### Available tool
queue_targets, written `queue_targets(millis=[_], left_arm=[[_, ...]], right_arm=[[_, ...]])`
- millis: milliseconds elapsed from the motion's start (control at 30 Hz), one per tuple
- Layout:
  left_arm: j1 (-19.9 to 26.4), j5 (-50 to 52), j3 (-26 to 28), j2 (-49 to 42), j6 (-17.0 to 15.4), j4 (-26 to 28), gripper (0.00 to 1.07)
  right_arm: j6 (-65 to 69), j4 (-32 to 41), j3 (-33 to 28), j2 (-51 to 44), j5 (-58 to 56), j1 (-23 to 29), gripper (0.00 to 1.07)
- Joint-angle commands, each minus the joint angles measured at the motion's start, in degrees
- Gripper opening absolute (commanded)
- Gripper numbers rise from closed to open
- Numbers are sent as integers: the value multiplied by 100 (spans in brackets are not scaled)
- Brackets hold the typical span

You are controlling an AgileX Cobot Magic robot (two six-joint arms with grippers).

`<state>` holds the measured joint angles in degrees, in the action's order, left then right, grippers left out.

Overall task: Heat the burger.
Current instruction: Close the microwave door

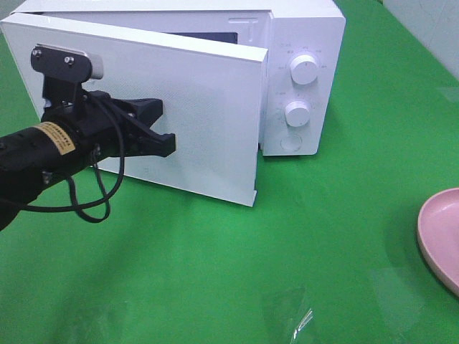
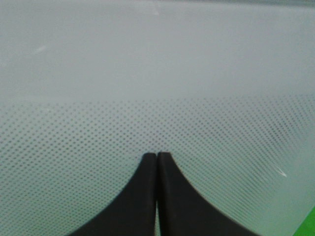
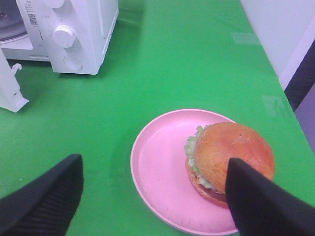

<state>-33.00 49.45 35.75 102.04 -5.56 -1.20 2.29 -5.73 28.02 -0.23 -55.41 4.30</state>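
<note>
The burger shows only in the right wrist view, lying on the right side of a round pink plate. My right gripper is open above the plate, its fingers spread to either side, and it holds nothing. The white microwave stands at the back with its door swung partly open. My left gripper is shut, its tips against the door's outer face. In the left wrist view the closed fingertips press on the dotted white panel.
The plate's rim shows at the right edge of the green table. Two knobs sit on the microwave's control panel. The microwave and the door's latch edge also show in the right wrist view.
</note>
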Motion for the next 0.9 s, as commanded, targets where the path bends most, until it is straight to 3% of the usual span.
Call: queue_targets(millis=[33,167,500,767,900], left_arm=[[-97,-97,258,120,40,183,0],[-120,-378,865,413,80,561,0],[-120,-642,1599,733,120,728,0],[-109,-934,2103,963,395,796,0],[-103,-974,2418,1094,653,1209,0]], right_arm=[[-52,17,-6,-149,52,-29,75],[-52,17,-6,-149,52,-29,75],[-52,17,-6,-149,52,-29,75],[-52,17,-6,-149,52,-29,75],[-52,17,-6,-149,52,-29,75]])
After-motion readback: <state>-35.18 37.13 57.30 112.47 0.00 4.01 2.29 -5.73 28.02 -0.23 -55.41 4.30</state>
